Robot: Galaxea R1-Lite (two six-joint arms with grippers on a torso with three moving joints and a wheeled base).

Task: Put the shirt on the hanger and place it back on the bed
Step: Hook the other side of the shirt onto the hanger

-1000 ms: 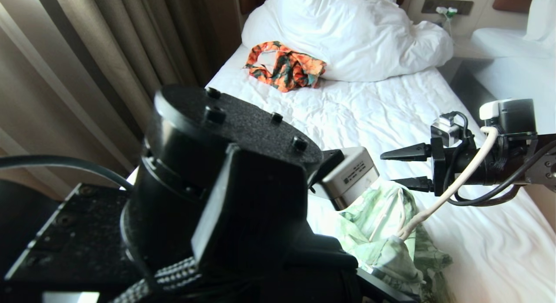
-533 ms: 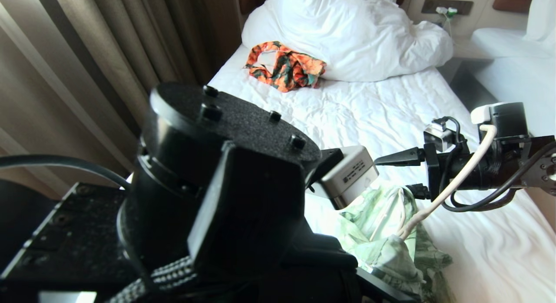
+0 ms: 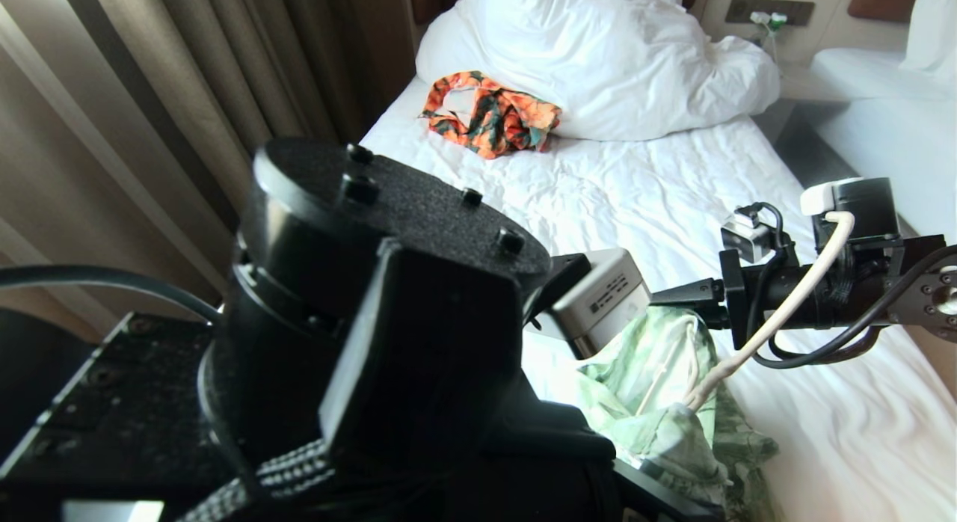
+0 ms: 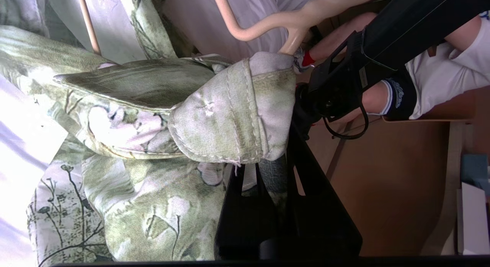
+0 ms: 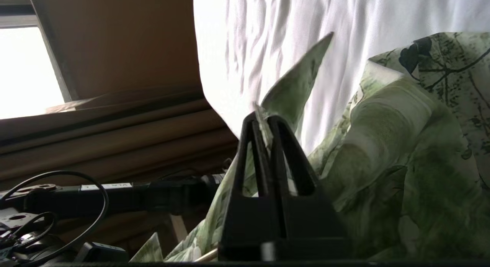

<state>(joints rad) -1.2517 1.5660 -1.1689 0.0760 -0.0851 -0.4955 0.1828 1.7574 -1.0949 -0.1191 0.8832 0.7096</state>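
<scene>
The right gripper (image 5: 264,127) had its fingers pinched tight on a limp flap of the shirt (image 3: 665,402), which was held up over the bed (image 3: 635,200) around the stiff hanger (image 4: 264,24), while the left gripper (image 4: 252,171) clamped the collar, best gripped by its hems.

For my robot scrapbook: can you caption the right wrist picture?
Right gripper shut on an edge of the green flower-print shirt, above the wrinkled white-sheeted bed.

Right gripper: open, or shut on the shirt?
Shut on the shirt: the right gripper pinches a fabric edge between closed fingers.
</scene>
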